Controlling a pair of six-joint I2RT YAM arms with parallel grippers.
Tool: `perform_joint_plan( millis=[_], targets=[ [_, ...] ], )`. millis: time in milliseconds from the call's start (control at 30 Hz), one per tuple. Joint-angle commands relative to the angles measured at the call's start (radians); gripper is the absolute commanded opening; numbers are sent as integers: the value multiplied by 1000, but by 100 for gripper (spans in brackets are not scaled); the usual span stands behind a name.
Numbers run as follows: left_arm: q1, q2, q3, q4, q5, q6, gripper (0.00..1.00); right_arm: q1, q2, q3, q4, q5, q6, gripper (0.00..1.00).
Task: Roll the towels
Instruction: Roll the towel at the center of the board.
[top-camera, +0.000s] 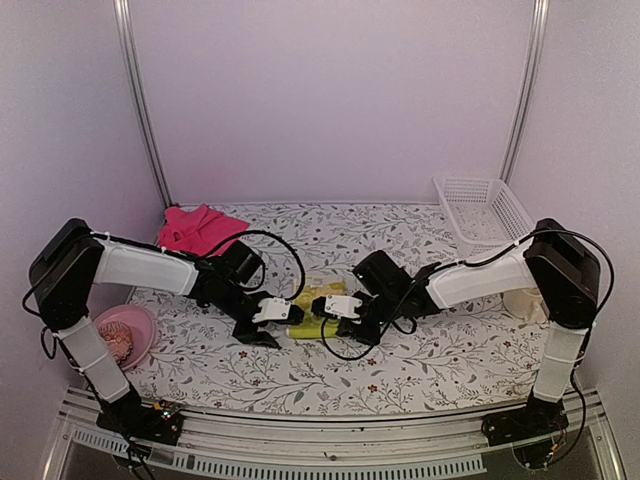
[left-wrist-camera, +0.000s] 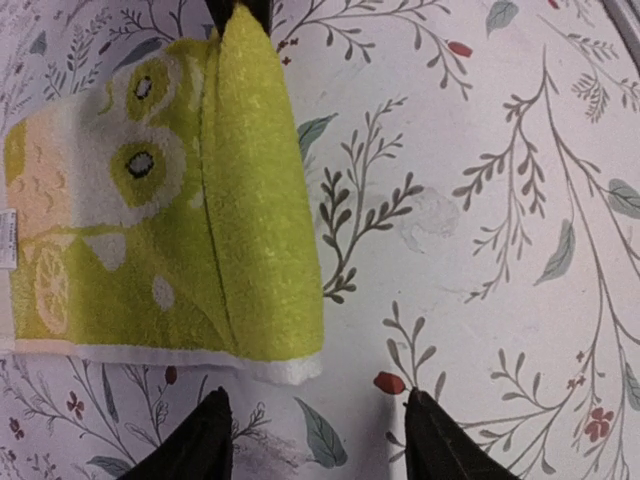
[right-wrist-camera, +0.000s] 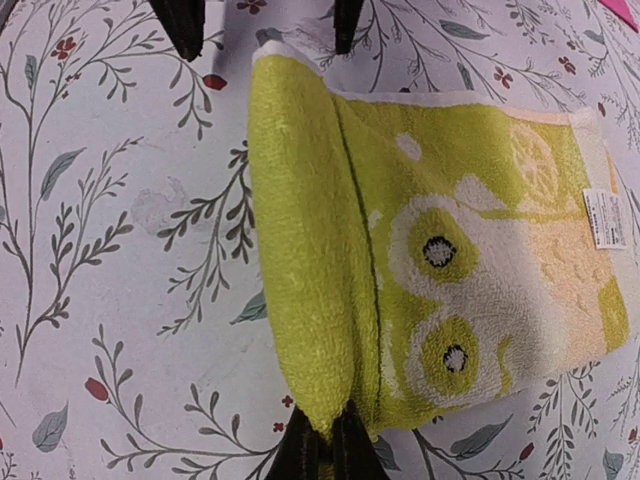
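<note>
- The yellow-green terry towel with a fruit print (right-wrist-camera: 440, 250) is lying mid-table on the floral-patterned tabletop (top-camera: 430, 350), one long edge folded over. The bright pink cloth towel (top-camera: 195, 228) is sitting crumpled at the far left.
- The right gripper (right-wrist-camera: 325, 445) is pinching one end of that fold, jaws clenched on the cloth.
- The left gripper (left-wrist-camera: 316, 420) is hovering spread and empty just off the opposite end.
- Risk: with only one end held, the roll is likely going crooked or springing open.
- Risk: a low-closing left gripper may be scraping the tabletop and missing the cloth.
</note>
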Motion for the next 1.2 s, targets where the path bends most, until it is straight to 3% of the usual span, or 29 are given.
perform_joint_plan(
  millis=[0,433,867,1167],
  targets=[
    [3,-67,-50,87,23,2,60,-31,38,69,-128,-96,87,2],
    [-60,-251,-315,476,-91,139,51,-123,157,256,-338,-366,214,3],
    [-172,-220,-461,820,-230,248,42,-218,306,387,-461,-512,309,3],
    [-184,-127,-453,900,-263,312,40,-230,313,403,-480,-517,306,3]
  ],
)
